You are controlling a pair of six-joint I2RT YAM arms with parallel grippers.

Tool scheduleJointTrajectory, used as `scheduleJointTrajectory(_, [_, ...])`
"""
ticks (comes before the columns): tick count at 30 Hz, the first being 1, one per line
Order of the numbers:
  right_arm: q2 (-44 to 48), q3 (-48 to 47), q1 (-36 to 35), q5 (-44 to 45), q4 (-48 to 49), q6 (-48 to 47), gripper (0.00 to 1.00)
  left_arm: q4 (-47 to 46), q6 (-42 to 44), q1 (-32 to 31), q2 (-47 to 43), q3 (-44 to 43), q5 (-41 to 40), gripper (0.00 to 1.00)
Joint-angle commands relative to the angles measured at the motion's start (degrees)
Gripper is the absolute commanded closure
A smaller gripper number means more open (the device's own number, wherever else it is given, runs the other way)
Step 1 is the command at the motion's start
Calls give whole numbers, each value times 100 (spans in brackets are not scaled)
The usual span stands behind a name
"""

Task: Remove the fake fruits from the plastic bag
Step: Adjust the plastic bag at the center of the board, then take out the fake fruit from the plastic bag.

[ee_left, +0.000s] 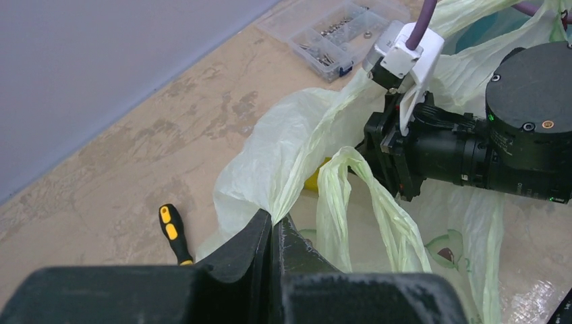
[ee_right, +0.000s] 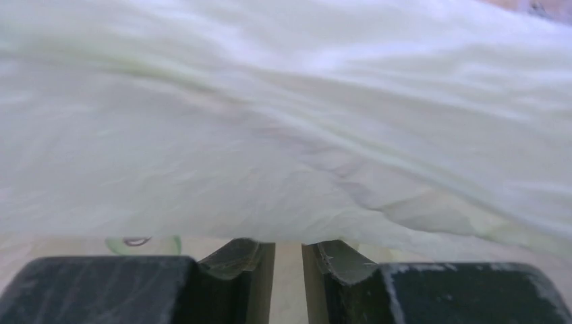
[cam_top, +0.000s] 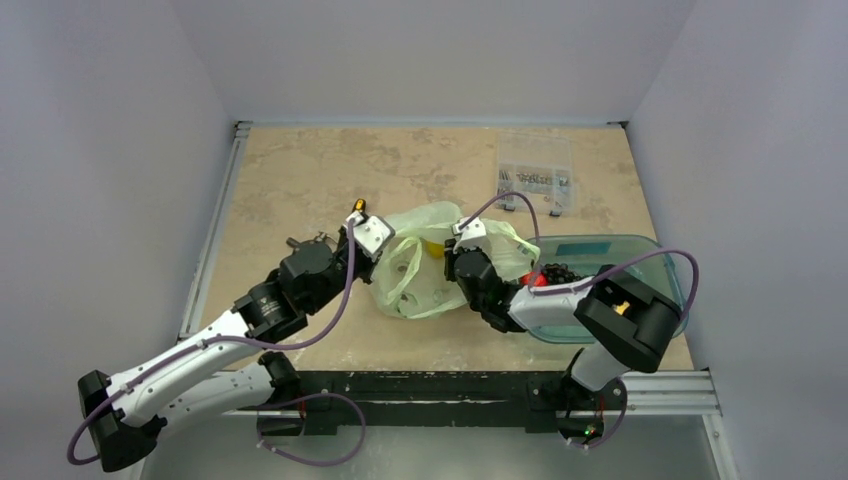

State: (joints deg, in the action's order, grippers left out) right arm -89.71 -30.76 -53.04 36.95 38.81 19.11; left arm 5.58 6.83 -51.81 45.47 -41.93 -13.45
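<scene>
Two grippers work the plastic bag [cam_top: 440,290], which lies mid-table between them. Left gripper [ee_left: 272,219] is clamped on the bag's near edge. Right gripper [ee_right: 289,246] presses its far side, jaws a slit apart; can't tell if film is pinched. Yellow fruit [ee_left: 314,179] sits inside, mostly hidden. Red apple [cam_top: 538,281] and grapes [cam_top: 560,271] lie in the teal tub [cam_top: 590,243].

The left arm [cam_top: 190,365] and the right arm [cam_top: 545,305] are white with fat, round black joints. A purple cable [cam_top: 347,280] loops along each one. The left gripper [ee_left: 272,226] has dark, scratched fingers. Tiny screws dot one black joint [ee_left: 533,101].
</scene>
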Motion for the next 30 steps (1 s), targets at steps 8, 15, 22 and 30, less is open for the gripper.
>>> scheduleJointTrajectory(8, [-579, -587, -38, -663, 1075, -690, 62, -68, -163, 13, 228, -157, 648, 100])
scheduleJointTrajectory(15, [-862, -997, -31, -485, 1133, -681, 47, -70, -178, 2, 303, -178, 767, 100])
scheduleJointTrajectory(22, [-1593, -1579, -7, 358, 931, -882, 27, -109, -197, 4, 329, -189, 800, 100])
scheduleJointTrajectory(30, [-2738, -2845, 388, 411, -89, -950, 26, -151, -248, 5, 357, -149, 814, 100])
